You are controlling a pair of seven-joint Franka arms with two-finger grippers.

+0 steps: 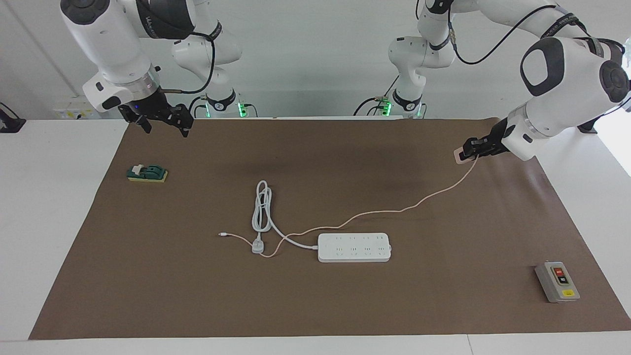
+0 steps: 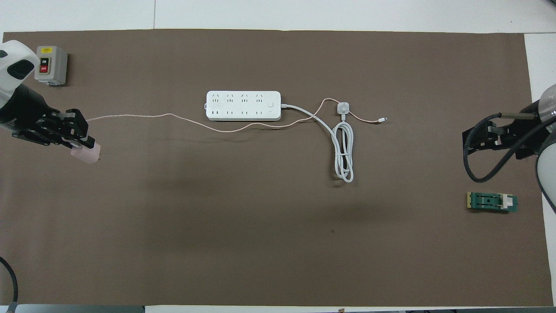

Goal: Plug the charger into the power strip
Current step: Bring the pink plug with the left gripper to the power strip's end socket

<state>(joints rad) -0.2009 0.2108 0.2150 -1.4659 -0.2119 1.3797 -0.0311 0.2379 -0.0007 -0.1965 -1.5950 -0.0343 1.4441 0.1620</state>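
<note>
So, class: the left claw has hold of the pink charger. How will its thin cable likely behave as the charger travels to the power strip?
The cable looks floppy: it sags from the charger in the left claw and snakes over the mat. It will probably drag along. It passes the white plug and may snag.

Left claw point(image 2: 80, 145) grips the charger point(image 2: 87, 154)

- Brown mat point(image 1: 315, 296) point(image 2: 260, 239) covers the white table point(image 1: 59, 197) point(image 2: 304, 13).
- Grey button box point(image 1: 557, 282) point(image 2: 51, 65) sits on the mat's corner.
- Green switch point(image 1: 147, 173) point(image 2: 492, 202) rests near the mat's edge.
</note>
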